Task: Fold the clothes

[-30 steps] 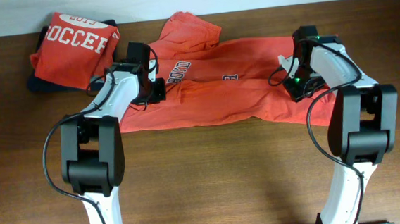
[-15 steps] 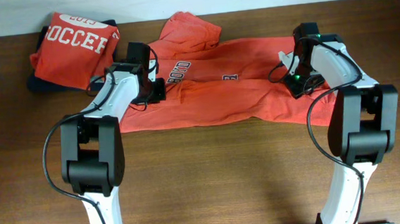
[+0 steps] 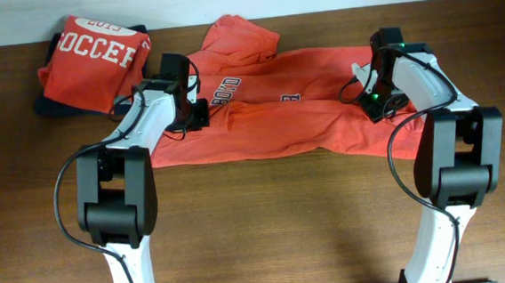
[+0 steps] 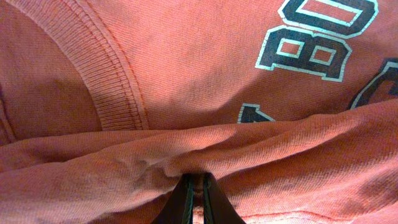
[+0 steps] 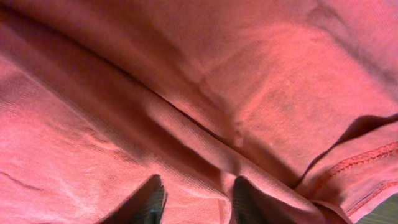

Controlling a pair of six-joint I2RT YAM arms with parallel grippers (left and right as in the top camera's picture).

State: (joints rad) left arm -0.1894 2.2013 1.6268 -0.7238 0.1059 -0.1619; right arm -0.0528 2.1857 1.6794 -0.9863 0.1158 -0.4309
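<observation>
Currently the left gripper (image 4: 198, 183) has its two fingers (image 4: 181, 200) drawn almost together, pinching a raised fold of the spread orange-red T-shirt (image 3: 277, 113) between the tips. Just beyond those tips the cloth rises in a long wrinkled ridge. Farther out lie the ribbed collar (image 4: 118, 81), to the fingers' left, and navy-and-white chest lettering (image 4: 311, 37), to their right. The right gripper (image 5: 198, 190) stands with its fingers (image 5: 149, 200) well apart, both tips down on the same shirt, and loose cloth fills the gap without being clamped. A deep crease runs diagonally ahead of them, and a stitched hem (image 5: 367, 158) lies off to their right. From overhead, the left gripper sits on the shirt's left part beside the lettering and the right gripper on its right part, with the garment stretched across the wooden table (image 3: 285, 219) between them. A second T-shirt, the folded SOCCER T-shirt (image 3: 95, 59), lies well clear of the left fingers at the table's far left corner, resting on a dark navy cloth (image 3: 50, 107).
</observation>
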